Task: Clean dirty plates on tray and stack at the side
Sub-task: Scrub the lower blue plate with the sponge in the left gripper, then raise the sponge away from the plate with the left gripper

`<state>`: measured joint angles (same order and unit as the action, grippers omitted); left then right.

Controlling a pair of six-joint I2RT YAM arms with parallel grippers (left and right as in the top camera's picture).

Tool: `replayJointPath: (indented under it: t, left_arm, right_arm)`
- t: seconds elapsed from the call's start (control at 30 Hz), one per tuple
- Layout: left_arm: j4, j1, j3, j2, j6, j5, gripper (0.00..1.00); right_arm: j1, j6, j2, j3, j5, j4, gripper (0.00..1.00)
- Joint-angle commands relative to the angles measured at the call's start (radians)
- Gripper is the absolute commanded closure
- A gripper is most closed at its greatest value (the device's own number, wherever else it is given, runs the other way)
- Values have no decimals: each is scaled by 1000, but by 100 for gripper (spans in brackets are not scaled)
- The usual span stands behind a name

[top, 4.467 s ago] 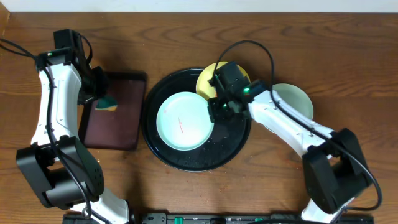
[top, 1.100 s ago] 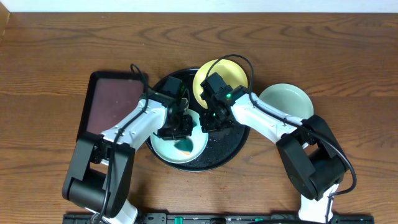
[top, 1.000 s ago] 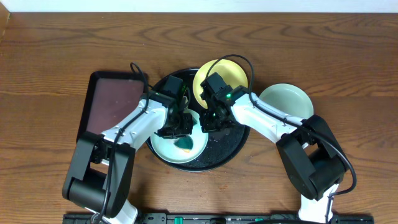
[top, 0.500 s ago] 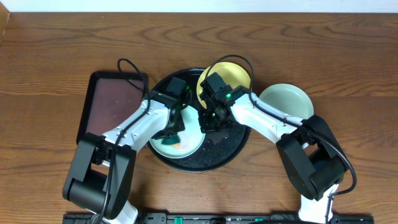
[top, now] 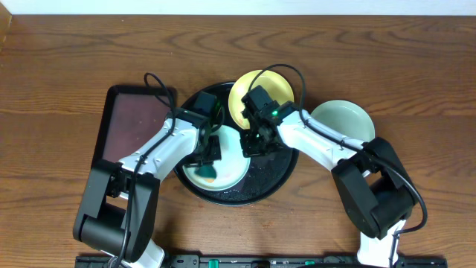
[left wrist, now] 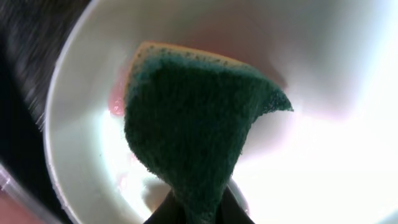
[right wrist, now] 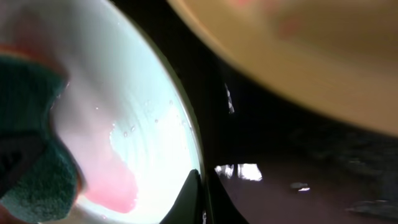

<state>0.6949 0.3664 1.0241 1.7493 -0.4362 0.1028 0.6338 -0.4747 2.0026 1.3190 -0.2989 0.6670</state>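
Note:
A pale mint-green plate (top: 232, 165) lies on the round black tray (top: 272, 176). My left gripper (top: 210, 155) is shut on a green and yellow sponge (top: 207, 173) and presses it into this plate. The left wrist view shows the sponge (left wrist: 199, 118) on the plate (left wrist: 323, 155) with pink smears beside it. My right gripper (top: 253, 143) is shut on the plate's right rim (right wrist: 186, 134); a pink smear (right wrist: 109, 180) shows inside. The yellow plate (top: 256, 93) leans at the tray's back rim. A second mint plate (top: 342, 123) sits on the table to the right.
A dark maroon rectangular tray (top: 130, 123) lies left of the black tray. The black tray's floor (right wrist: 298, 162) is wet and glossy. Both arms cross over the black tray.
The left gripper came from the maroon tray with the sponge and now rubs it on the mint plate, shifting left and back. The right gripper keeps its hold on the rim.

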Motion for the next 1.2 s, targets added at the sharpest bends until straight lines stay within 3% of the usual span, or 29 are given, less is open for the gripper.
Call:
replayJointPath:
  t: [0.0,0.17,0.27,0.77,1.0,1.17]
  left_arm:
    - [-115,11,-10,22,24,47,93]
    - [-177,10,-10,22,-55,-205,92]
    - [-184,9,4,20,-55,-265,93]
    - [122,-55,113,-116,-58,-243,93]
    - [169,-78,142,-137,-14,-170,93]
    - [187,-168,227,-196,30,-136,93]
  right_arm:
    - [2,-4,6,9,-7,-2,99]
    - [2,-3,6,9,-9,-2,99]
    - [2,-3,6,9,-9,-3,99]
    - [2,-3,6,9,-9,-3,99]
    - [2,-3,6,9,-8,-14,99]
    - [2,-3,7,9,-5,-53,84]
